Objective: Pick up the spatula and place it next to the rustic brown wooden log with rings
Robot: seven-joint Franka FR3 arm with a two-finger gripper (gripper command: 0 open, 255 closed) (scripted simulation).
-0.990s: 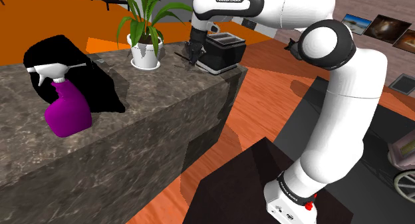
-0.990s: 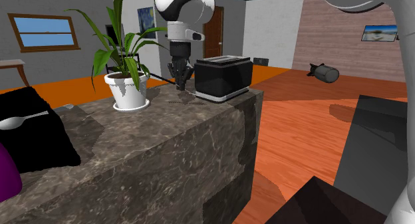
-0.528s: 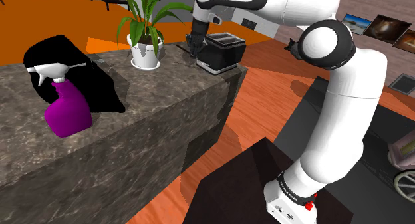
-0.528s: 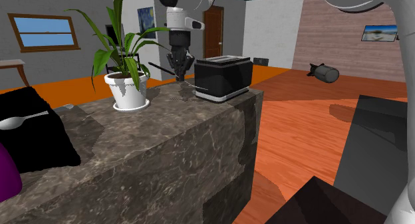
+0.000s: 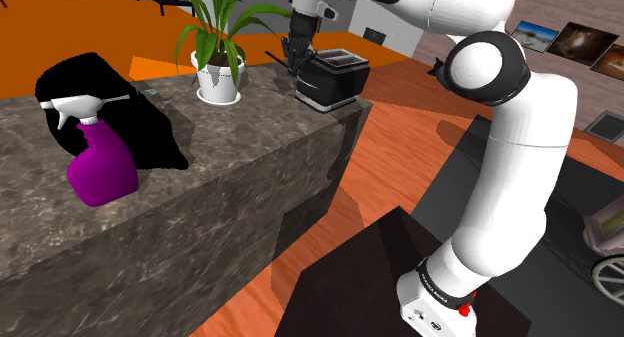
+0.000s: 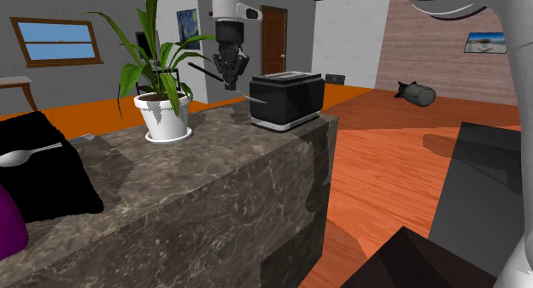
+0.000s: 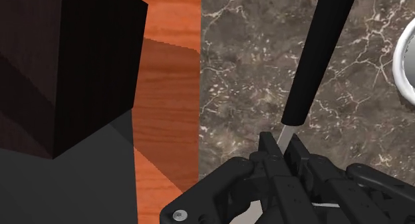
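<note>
One spatula (image 6: 205, 70), black-handled with a thin metal neck, hangs tilted in the air above the marbled desk (image 5: 220, 175). The two black fingers (image 7: 265, 153) pinch it at the neck, just beside the one black toaster (image 5: 333, 77). Also on the desk are one potted plant (image 5: 218, 80), one purple spray bottle (image 5: 98, 170) and one black cushion (image 5: 140, 115).

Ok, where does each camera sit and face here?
Shoulder view: behind the stand, looking down over the counter; the white arm shows.
Second exterior view: at counter height, facing along it toward the toaster; the gripper hangs over it.
Wrist view: on the hand, looking down at the counter; the gripper clasps the spatula.
Shared: both exterior views show the potted plant beside the toaster.
</note>
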